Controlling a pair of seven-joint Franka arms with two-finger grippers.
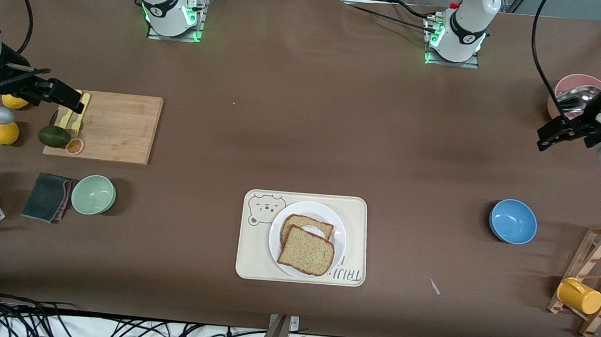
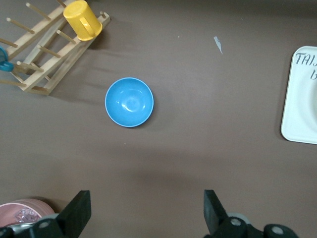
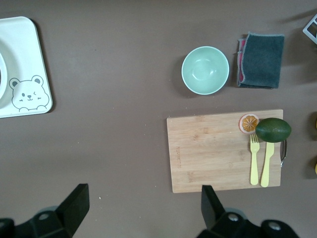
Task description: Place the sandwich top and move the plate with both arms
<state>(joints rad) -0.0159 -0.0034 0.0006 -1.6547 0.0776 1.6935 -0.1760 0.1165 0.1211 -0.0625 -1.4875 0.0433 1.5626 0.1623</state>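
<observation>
**Two slices stacked, plate move next**

Two bread slices sit on the plate: the top already overlaps the lower slice, so placing looks done and carrying the plate is left. The plate rests on the tray. Both arms must come in to its rim. Well apart from the plate, the left gripper hangs by the pink bowl, the right gripper over the board; both jaws are spread and empty.

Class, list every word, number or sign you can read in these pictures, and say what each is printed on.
"TAI…" on the cream tray, cut off at the left wrist view's edge; a second line below starts "B".
Same lettering on the tray by the plate in the front view: too small to read.
Nothing else is legible.
</observation>
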